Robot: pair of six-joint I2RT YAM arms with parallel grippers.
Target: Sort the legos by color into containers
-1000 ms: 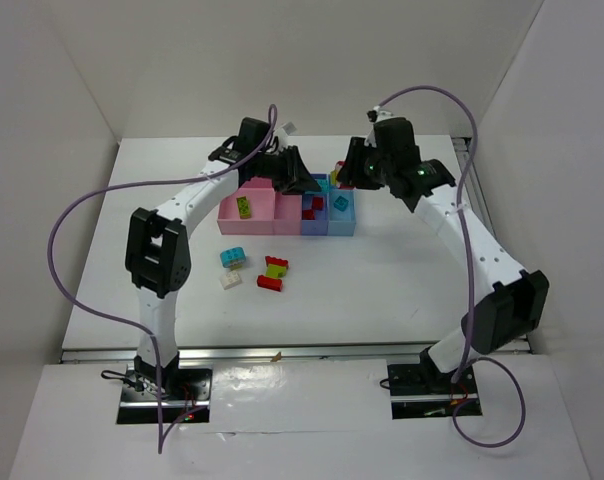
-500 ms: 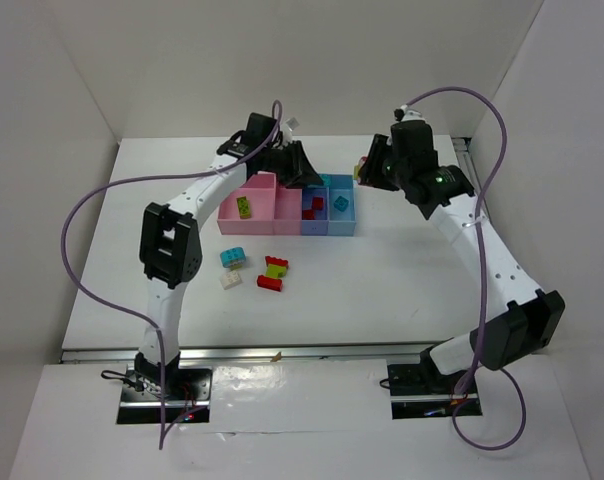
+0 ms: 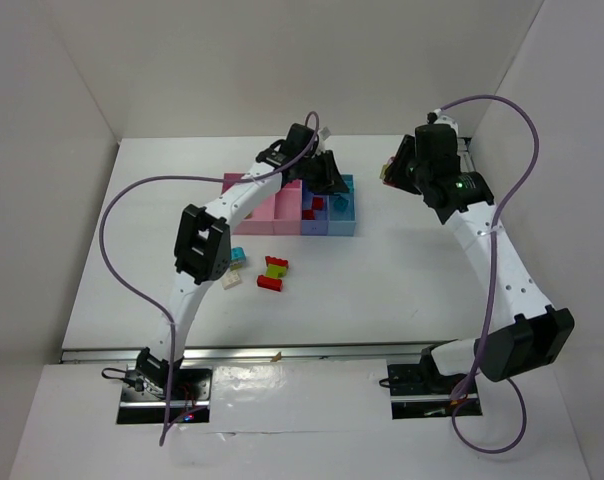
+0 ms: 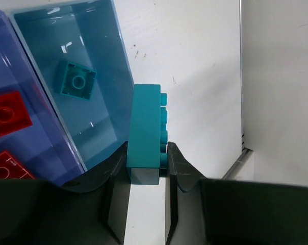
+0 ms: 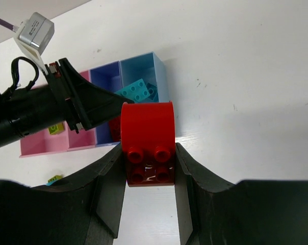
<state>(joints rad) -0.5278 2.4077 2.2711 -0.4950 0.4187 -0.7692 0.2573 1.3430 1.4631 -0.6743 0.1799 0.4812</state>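
My left gripper (image 3: 331,180) hangs over the right end of the bin row, shut on a teal brick (image 4: 145,131) at the light blue bin's (image 4: 121,66) outer wall. That bin holds one teal brick (image 4: 75,80). The dark blue bin (image 4: 21,148) holds red bricks (image 4: 8,115). My right gripper (image 3: 393,172) is to the right of the bins, above the table, shut on a red brick (image 5: 147,140). The pink bins (image 3: 282,207) are partly hidden by the left arm.
Loose bricks lie on the table in front of the bins: a teal one (image 3: 238,257), a whitish one (image 3: 230,280), a yellow-green and red pair (image 3: 276,265) and a red one (image 3: 270,283). White walls close in the table at the back and sides.
My left gripper has moved right along the bin row, from the pink and dark blue bins to the light blue one. My right gripper has drawn back to the right, away from the bins.
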